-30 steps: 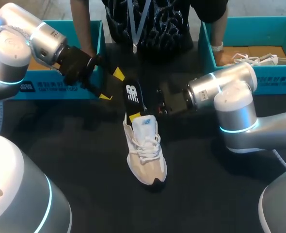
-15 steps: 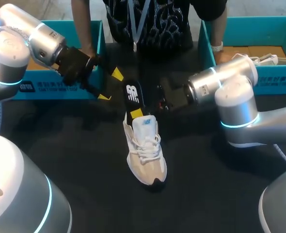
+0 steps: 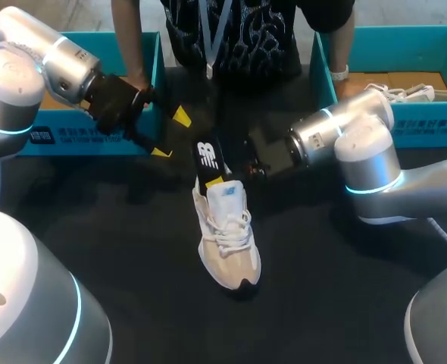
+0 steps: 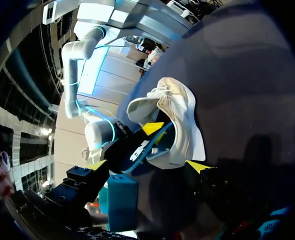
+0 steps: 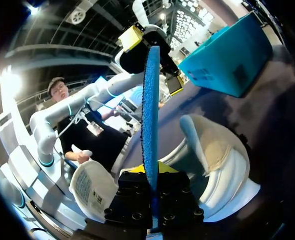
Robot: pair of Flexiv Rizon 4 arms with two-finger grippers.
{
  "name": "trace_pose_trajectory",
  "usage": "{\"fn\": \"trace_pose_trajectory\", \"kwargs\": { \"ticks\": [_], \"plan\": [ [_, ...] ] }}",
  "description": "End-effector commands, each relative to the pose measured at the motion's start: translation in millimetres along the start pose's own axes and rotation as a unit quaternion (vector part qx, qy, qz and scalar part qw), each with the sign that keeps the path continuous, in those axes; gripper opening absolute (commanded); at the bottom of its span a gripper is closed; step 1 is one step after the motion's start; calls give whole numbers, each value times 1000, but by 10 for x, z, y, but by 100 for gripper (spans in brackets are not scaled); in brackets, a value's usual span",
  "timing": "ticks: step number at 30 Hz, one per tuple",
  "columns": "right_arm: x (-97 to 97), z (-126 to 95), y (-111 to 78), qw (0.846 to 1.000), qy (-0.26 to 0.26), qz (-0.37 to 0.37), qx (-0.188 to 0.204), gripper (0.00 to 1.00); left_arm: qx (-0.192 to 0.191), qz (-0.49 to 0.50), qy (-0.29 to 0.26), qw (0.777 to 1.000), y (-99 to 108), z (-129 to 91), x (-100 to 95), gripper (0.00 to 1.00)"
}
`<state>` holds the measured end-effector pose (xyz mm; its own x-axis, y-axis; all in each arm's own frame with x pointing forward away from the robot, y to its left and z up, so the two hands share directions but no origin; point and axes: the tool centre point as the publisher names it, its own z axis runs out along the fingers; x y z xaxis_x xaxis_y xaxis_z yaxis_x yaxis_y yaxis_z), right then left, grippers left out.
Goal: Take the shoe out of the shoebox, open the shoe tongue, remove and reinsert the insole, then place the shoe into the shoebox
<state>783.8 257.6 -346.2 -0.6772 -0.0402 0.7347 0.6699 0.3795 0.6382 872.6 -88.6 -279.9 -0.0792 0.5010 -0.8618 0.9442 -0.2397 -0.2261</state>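
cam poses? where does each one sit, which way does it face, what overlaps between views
Head view: fixed above and behind the robot, facing down on the table; left arm and right arm enter from the sides.
Left wrist view: on the left wrist, facing along the open left pincer at the shoe.
Right wrist view: on the right wrist, facing along the right pincer, shut on the insole, toward the left pincer.
Shared: all three show shoe and insole.
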Motion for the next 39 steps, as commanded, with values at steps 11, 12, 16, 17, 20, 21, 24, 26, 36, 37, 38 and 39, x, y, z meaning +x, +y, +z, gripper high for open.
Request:
{"fn": "trace_pose_trajectory", "kwargs": {
  "ticks": [11,12,16,17,20,21,24,26,36,37,38,39],
  "plan": [
    [109,35,-36,1000,-26,-1,13,26,6,3,1,1000,0,49,-12,100],
    [120,23,-9,1000,-28,-5,13,31,7,4,1,1000,1,49,-13,100],
    [154,-2,96,999,-37,-18,14,35,7,4,1,1000,3,52,-15,100],
    [157,-10,115,999,-40,-22,15,35,7,4,1,1000,3,52,-15,100],
    [140,-59,125,999,-44,-26,16,37,6,4,0,1000,2,52,-16,100],
    [139,-72,143,998,-47,-28,15,37,6,4,0,1000,2,51,-16,100],
    [100,-118,171,998,-52,-31,14,36,5,3,0,1000,-2,48,-13,100],
    [59,-116,198,998,-51,-33,15,35,4,2,0,1000,-5,47,-10,100],
    [-79,-30,232,999,-24,-31,27,0,-3,-1,0,1000,-25,16,5,100],
    [-83,-24,207,999,-20,-26,29,0,-3,-1,0,1000,-25,15,5,100],
    [-81,-20,178,999,-19,-21,34,0,-3,-1,-1,1000,-25,14,5,100],
    [-70,-17,161,999,-19,-17,37,0,-4,-1,-1,1000,-26,14,5,100]
  ]
}}
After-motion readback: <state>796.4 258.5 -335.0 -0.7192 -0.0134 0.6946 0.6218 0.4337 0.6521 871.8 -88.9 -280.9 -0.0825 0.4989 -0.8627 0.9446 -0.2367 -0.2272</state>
